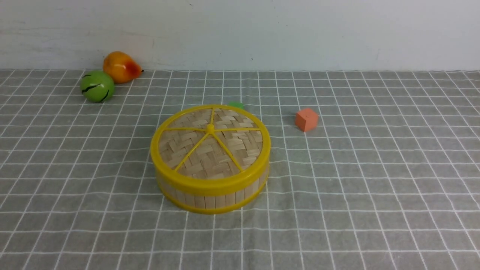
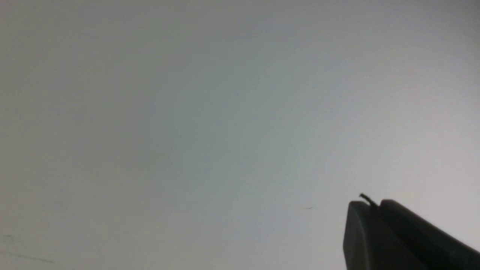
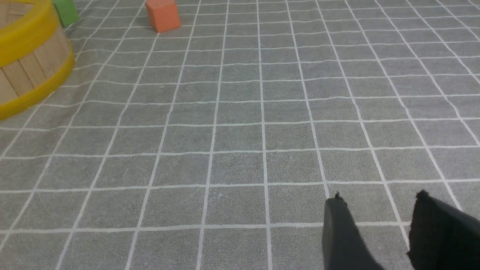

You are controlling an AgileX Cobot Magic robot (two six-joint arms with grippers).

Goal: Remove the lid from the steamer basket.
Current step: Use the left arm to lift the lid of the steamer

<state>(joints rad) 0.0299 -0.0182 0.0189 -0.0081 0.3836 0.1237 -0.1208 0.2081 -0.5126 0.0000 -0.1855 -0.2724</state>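
The steamer basket (image 1: 212,197) stands in the middle of the grey checked cloth, its bamboo-slat wall showing between yellow rims. The lid (image 1: 210,144), a woven disc with yellow spokes and a small centre knob, sits closed on top of it. Neither arm shows in the front view. My left gripper (image 2: 369,204) is shut with nothing between its fingers, and its view shows only a blank pale wall. My right gripper (image 3: 378,197) is open above bare cloth, well to the right of the basket (image 3: 26,71), whose side shows at the edge of the right wrist view.
An orange cube (image 1: 306,119) (image 3: 162,15) lies right of the basket. A green block (image 1: 236,105) (image 3: 65,12) peeks out behind it. A green ball (image 1: 97,86) and an orange pear (image 1: 120,66) rest at the back left by the wall.
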